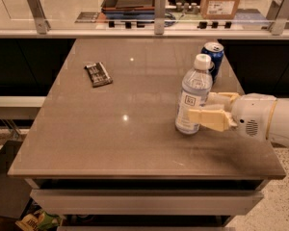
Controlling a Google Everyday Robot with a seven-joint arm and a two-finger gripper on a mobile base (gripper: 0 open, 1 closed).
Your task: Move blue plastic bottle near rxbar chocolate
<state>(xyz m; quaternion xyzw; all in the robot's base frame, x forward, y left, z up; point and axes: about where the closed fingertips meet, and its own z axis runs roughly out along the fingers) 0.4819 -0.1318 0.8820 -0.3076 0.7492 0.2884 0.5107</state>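
Note:
The blue plastic bottle (194, 96), clear bluish with a white cap and a pale label, stands upright on the right side of the brown table (135, 138). My gripper (202, 109) reaches in from the right, its pale fingers (209, 119) closing around the bottle's lower half, one in front and one behind. The rxbar chocolate (98, 74), a small flat dark wrapper, lies at the table's far left, well apart from the bottle.
A dark-blue soda can (213, 57) stands just behind the bottle, near the table's right edge. A glass barrier with metal posts (159, 6) runs along the table's far edge. The tabletop is close below the gripper.

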